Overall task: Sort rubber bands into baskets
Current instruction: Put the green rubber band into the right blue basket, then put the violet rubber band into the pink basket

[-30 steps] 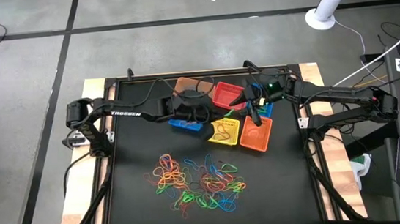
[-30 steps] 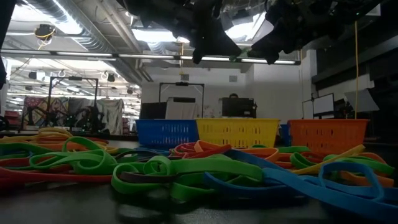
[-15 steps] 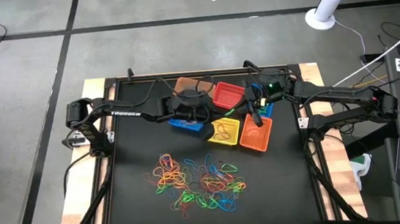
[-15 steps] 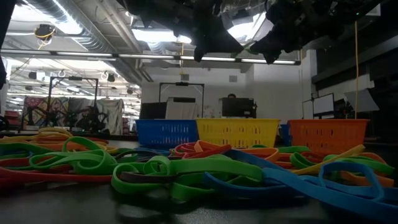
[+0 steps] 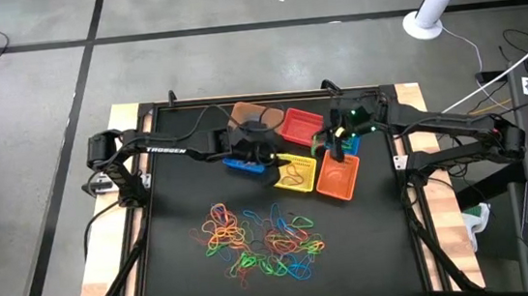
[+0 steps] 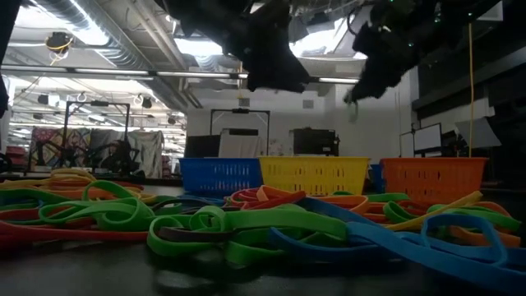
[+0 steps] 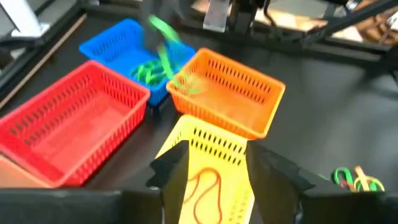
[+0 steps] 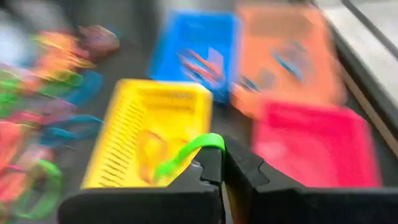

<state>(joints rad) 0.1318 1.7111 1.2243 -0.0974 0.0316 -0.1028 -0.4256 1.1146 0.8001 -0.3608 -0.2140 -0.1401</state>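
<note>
Over the baskets, a green band pinched in my right gripper.

From above, loose bands lie heaped near the table's front edge. My right wrist shows jaws pressed on one limp, feather-light loop; left gripper spread above the yellow basket. Best pinched on one strand.

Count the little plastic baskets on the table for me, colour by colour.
Tan-orange basket: 1
Red basket: 1
Blue baskets: 2, one by the left arm, one by the right arm
Yellow basket: 1
Orange basket: 1
Total: 6
</note>
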